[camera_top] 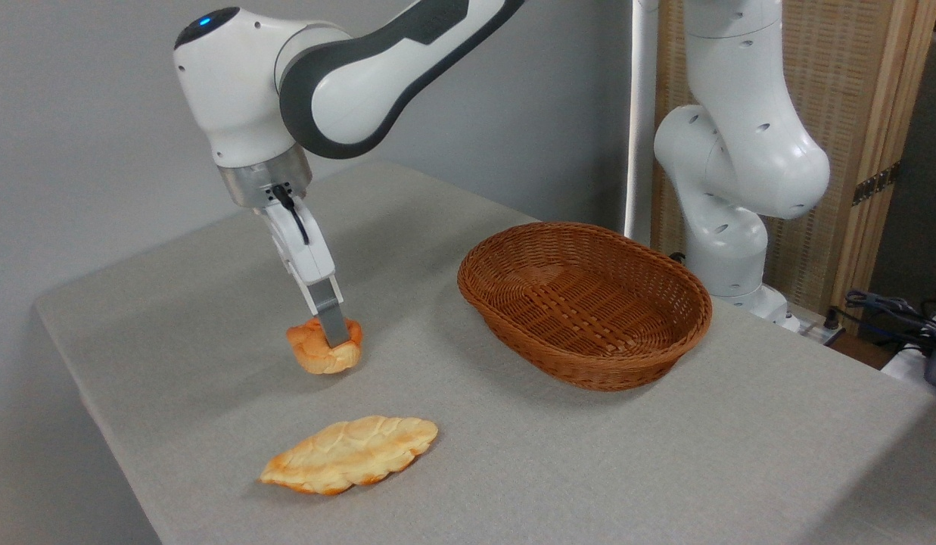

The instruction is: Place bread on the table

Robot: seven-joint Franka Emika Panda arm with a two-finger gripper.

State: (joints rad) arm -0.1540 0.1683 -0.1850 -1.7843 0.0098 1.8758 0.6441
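My far finger is hidden behind the bread [321,350], so only the near finger [332,322] shows. My claw [330,333] is opening around the small, knotted, golden-orange bun at the left of the table [664,469]; whether it touches the cloth, I cannot tell.

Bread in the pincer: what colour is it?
Golden-orange with paler lobes, a knotted bun, seen clearly in the fixed camera view.
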